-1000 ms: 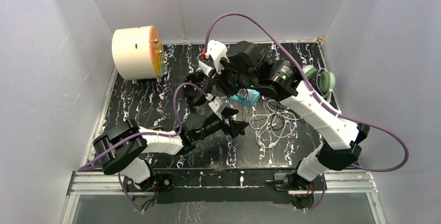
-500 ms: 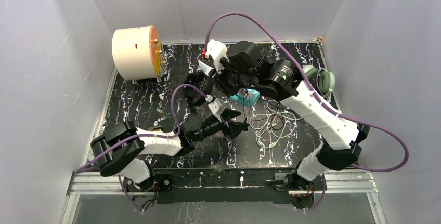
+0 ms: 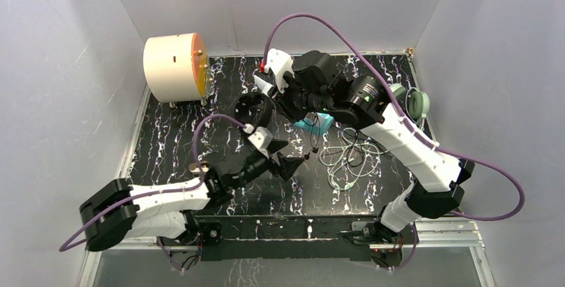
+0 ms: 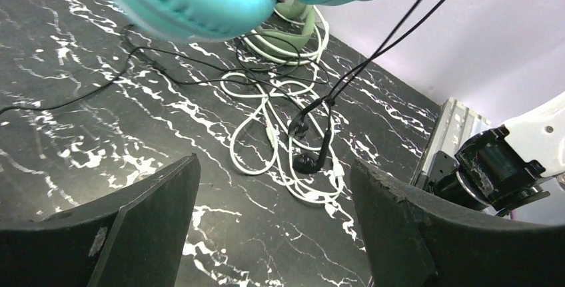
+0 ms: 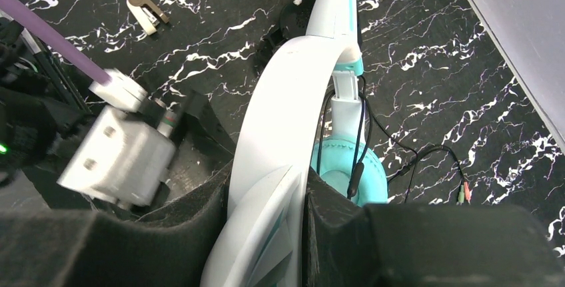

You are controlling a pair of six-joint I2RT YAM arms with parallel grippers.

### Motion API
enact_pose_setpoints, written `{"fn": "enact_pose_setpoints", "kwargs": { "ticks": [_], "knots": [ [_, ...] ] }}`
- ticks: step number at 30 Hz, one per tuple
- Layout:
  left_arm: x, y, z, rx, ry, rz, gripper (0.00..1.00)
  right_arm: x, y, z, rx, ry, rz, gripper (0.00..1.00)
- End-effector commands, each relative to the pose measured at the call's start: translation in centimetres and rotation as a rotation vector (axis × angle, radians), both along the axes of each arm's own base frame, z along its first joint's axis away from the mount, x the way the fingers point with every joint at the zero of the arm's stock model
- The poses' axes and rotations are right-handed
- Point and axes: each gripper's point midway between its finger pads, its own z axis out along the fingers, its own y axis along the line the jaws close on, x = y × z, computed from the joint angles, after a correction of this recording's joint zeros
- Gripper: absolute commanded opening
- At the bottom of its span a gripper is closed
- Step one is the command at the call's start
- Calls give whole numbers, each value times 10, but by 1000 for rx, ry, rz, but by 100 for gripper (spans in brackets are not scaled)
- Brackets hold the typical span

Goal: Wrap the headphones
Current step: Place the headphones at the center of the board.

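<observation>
One teal headset (image 3: 318, 125) hangs mid-frame above tabletop (image 3: 180, 140), R tool (image 5: 270, 200) pinching its white band (image 5: 286, 87), prob. so black cord (image 4: 373, 60) dangles free for L tool (image 4: 273, 167), spread & empty below.

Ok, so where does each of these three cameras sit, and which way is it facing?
Top: fixed above and behind the bases, looking down on the table; left arm and right arm show.
Left wrist: looks forward between the open left fingers across the table at a white cable; teal headset overhead.
Right wrist: looks down past the right fingers, shut on the headset's white band.
Shared: the teal headset shows in all three.
</observation>
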Motion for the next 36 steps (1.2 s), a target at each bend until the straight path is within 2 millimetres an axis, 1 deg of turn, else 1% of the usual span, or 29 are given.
{"fn": "enact_pose_setpoints", "kwargs": {
  "ticks": [1,3,4,7,8,10,13,16,18,19,21,24,26,28,29,32,34,36],
  "knots": [
    [0,-35,16,-1,-9,-57,82,3,-1,39,102,-80,-1,0],
    [2,-42,11,9,-8,-64,82,3,-1,39,101,-79,0,0],
    [3,-46,13,4,-13,-67,82,3,-1,40,102,-78,2,0],
    [5,-54,7,13,-3,-79,76,2,-1,41,106,-79,2,0],
    [5,-56,5,15,0,-83,71,2,-2,42,106,-79,1,0],
    [6,-56,1,21,7,-74,54,1,-2,43,110,-80,1,0],
    [9,-52,-2,23,13,-44,37,0,-3,44,111,-77,4,0],
    [10,-50,1,22,2,-35,22,-1,-4,43,113,-76,5,0],
    [8,-50,6,20,-12,-46,7,-1,-5,42,109,-77,3,0],
    [6,-51,8,22,-15,-58,3,-1,-6,41,109,-77,3,0],
    [1,-51,10,39,0,-77,0,0,-8,39,107,-81,-5,0],
    [-8,-51,7,82,54,-107,0,1,-8,37,113,-87,-15,0],
    [-19,-52,4,106,95,-137,0,2,-5,35,113,-84,-12,0],
    [-33,-51,10,102,119,-168,0,4,-5,31,99,-85,-15,0],
    [-39,-48,14,93,126,-172,0,5,-5,29,92,-89,-19,0],
    [-50,-34,17,115,186,-159,0,8,-12,30,87,-102,-33,0],
    [-57,-25,11,154,237,-158,0,10,-18,29,81,-105,-39,0],
    [-62,-19,13,158,267,-162,0,11,-22,28,72,-100,-45,0]
  ]
}}
